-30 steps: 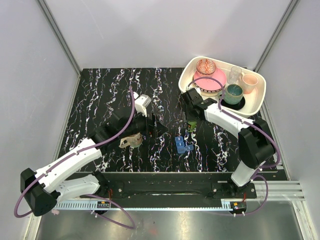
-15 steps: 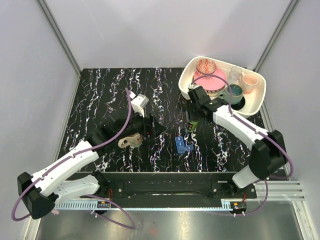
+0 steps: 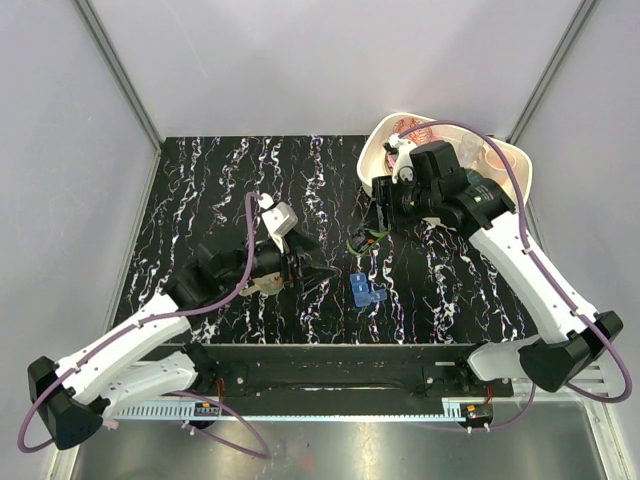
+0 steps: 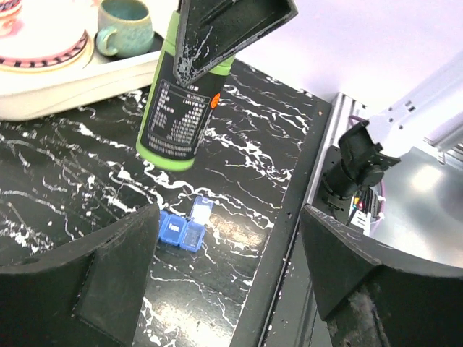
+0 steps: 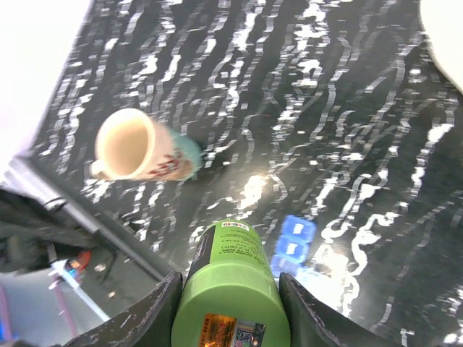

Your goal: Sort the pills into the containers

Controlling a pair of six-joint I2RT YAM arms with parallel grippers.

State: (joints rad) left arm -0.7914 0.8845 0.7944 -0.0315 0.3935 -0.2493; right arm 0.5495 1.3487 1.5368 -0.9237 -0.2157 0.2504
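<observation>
Pills are nowhere loose on the black marbled table (image 3: pixel 200 190) that we can see. We judge they are inside the green plastic bottle with a black label (image 4: pixel 179 108), whose cap end is hidden. The right gripper (image 5: pixel 230 285) has its fingers clamped on the upper end of that bottle and holds it clear of the table, long axis close to upright with a slight lean.

What the coming move turns on is where the bottle sits relative to the left gripper, which we judge will come over to grasp it. The small blue translucent pill box (image 4: pixel 182 230) lies on the table toward the near edge from the bottle, close by but not under it. The box's short row runs roughly far to near in the top view, with one lid flipped up.

The left gripper (image 4: pixel 230 217) hovers just left of the box, fingers spread wide and holding nothing. Both arms are about equally near the box.

We count one bottle, one pill box, one beige mug (image 5: pixel 137 150) lying on its side, and one cream tray (image 4: pixel 65 83) of dishes well apart.
</observation>
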